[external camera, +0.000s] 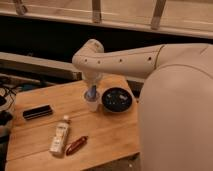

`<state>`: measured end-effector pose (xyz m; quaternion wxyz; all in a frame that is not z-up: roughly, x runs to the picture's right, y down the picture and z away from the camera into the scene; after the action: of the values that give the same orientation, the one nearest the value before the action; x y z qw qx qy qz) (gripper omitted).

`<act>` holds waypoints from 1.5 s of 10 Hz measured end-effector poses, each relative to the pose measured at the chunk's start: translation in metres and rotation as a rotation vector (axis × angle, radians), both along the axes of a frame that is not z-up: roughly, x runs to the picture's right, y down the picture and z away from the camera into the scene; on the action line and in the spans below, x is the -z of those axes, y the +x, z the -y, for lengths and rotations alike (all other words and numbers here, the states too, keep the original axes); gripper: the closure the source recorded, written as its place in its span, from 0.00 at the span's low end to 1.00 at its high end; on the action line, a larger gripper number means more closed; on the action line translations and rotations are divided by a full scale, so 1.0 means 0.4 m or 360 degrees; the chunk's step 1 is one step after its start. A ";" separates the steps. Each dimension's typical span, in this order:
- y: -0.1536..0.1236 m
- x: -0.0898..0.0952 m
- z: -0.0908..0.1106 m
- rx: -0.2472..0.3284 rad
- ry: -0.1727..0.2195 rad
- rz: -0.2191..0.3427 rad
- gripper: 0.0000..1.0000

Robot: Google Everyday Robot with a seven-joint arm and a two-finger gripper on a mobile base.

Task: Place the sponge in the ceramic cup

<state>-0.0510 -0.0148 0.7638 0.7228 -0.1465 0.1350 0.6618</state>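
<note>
A small white ceramic cup (pixel 92 103) stands upright near the middle of the wooden table (pixel 110 135). My gripper (pixel 91 88) hangs straight down from the white arm, directly over the cup's mouth. A blue sponge (pixel 92 92) shows at the gripper's tip, right at the cup's rim. Its lower part is hidden by the cup wall. Whether the gripper still grips the sponge does not show.
A black bowl (pixel 117 99) sits just right of the cup. A flat black block (pixel 37 111) lies at the left. A white bottle (pixel 60 135) and a red packet (pixel 76 145) lie near the front edge. My white body fills the right side.
</note>
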 end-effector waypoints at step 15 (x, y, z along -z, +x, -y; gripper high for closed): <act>0.040 -0.046 -0.100 0.0014 -0.0190 -0.0056 0.55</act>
<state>-0.0349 0.0253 0.7823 0.7131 -0.1772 0.1876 0.6519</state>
